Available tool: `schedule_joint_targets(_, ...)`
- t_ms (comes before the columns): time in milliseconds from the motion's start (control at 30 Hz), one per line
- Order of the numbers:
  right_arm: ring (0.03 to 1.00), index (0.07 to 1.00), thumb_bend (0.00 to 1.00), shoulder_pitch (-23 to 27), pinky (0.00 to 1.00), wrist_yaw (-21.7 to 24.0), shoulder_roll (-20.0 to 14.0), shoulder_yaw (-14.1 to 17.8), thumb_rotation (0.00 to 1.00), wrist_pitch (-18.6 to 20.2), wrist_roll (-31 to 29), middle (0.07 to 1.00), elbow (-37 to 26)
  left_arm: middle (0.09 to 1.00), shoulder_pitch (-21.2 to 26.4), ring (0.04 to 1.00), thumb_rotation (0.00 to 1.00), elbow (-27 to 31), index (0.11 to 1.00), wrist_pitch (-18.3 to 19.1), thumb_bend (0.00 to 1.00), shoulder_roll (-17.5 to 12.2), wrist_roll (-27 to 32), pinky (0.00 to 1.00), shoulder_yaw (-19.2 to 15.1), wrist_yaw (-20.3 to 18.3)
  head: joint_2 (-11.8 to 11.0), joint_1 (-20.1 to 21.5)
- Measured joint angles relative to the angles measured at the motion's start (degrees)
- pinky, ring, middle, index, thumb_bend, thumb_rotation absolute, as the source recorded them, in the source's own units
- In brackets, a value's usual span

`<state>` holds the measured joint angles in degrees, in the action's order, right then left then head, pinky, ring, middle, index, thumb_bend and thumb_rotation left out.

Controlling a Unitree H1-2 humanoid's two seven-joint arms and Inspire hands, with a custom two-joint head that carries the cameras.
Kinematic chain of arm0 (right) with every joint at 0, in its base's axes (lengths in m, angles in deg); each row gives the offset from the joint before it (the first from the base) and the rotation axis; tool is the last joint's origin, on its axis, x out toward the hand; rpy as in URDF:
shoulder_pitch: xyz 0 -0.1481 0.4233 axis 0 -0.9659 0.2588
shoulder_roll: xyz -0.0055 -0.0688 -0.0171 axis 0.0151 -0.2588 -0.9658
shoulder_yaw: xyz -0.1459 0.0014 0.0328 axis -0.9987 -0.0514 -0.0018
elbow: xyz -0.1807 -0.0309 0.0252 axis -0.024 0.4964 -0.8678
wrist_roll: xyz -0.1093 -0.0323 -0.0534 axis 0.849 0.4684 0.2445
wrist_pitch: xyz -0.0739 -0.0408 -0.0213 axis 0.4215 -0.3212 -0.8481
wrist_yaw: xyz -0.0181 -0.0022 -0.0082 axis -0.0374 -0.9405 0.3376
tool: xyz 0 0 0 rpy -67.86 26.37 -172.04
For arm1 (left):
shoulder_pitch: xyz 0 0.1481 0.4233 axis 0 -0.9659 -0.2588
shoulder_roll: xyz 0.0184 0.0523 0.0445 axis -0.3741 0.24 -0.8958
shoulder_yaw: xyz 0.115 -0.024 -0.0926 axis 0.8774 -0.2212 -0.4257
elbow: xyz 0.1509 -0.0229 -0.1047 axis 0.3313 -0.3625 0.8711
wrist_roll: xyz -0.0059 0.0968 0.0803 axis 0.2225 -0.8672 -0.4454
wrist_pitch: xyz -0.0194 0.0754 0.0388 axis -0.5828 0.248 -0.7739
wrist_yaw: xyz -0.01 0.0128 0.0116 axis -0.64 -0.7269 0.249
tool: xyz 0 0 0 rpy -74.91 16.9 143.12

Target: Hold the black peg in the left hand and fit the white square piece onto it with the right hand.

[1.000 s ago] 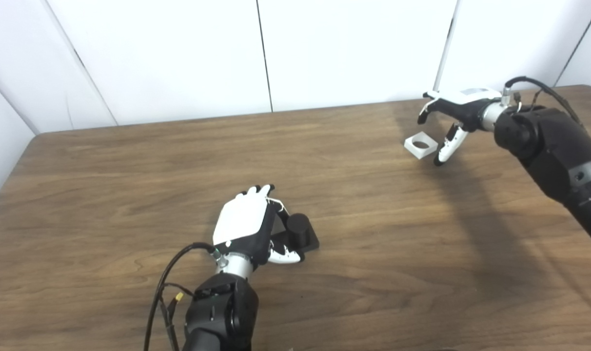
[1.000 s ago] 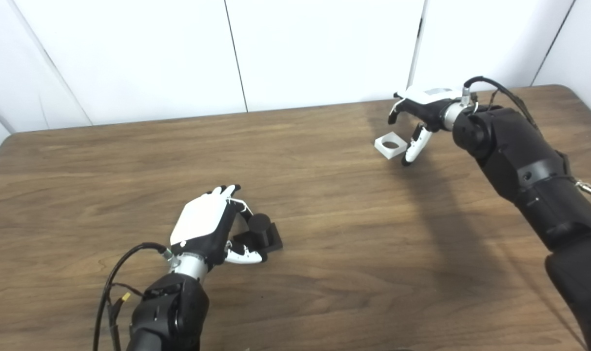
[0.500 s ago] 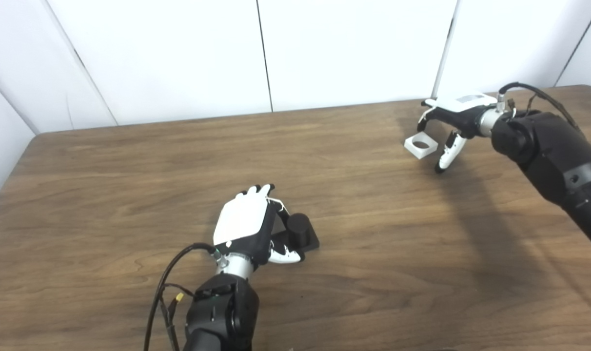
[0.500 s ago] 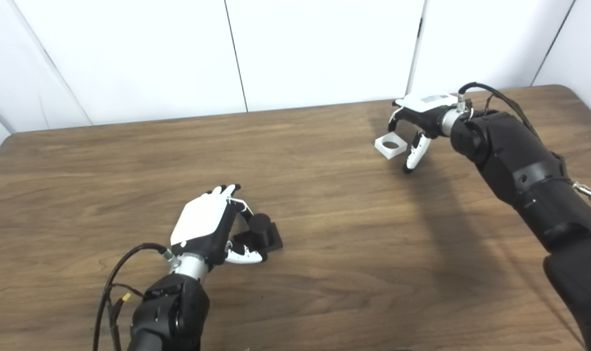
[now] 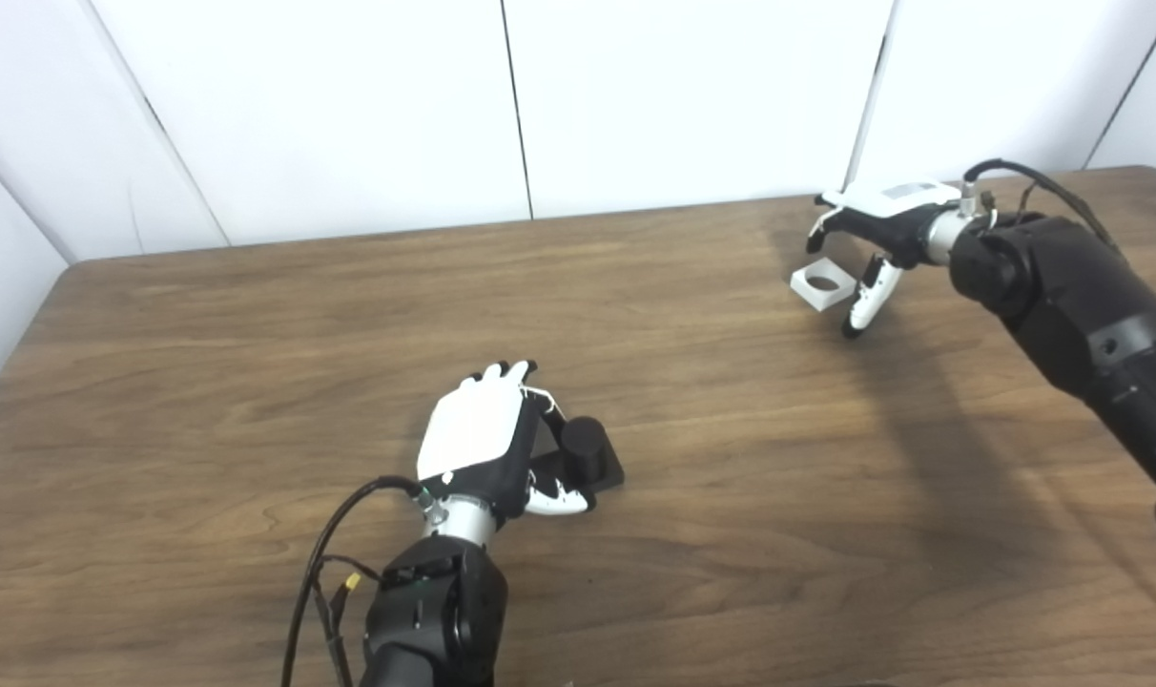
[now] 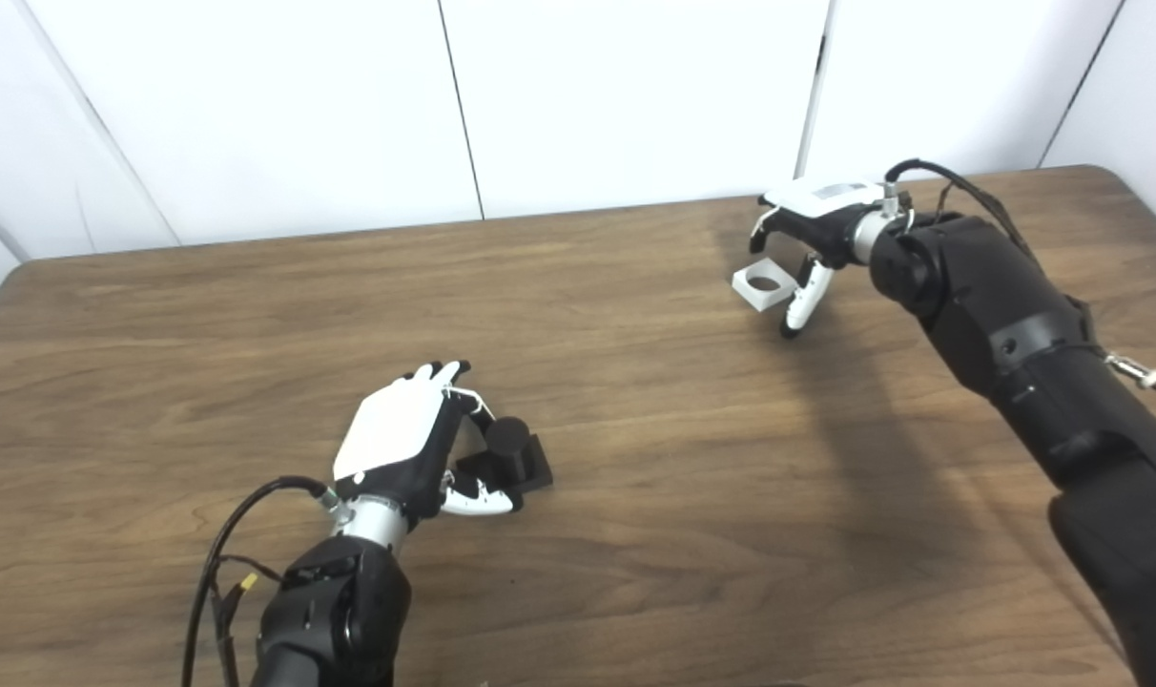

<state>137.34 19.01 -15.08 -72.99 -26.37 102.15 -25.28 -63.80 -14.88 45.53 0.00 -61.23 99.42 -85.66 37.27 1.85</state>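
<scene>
The white square piece (image 5: pixel 823 286), a flat block with a round hole, lies on the far right of the worktop (image 5: pixel 731 496), just left of the right hand (image 5: pixel 874 239). That hand hovers over its right edge with fingers spread and curled downward, holding nothing. Well apart, near the middle, the black peg (image 5: pixel 586 448) stands upright on its square base, with the left hand (image 5: pixel 483 439) cupped against its left side; whether it grips firmly cannot be told.
</scene>
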Motion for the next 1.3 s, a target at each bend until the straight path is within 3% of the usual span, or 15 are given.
schedule_joint_targets(1300, 1.000, 0.765, 0.86, 3.5, 1.00, -1.5, 1.4, -2.1, 0.21, -2.3, 0.2, 1.000, 7.0, 0.977, 0.0, 1.000, 0.05, -0.7, 0.485, 0.5, 0.52, 0.5, 1.0, 1.00, -0.2, 2.0, -0.4, -0.6)
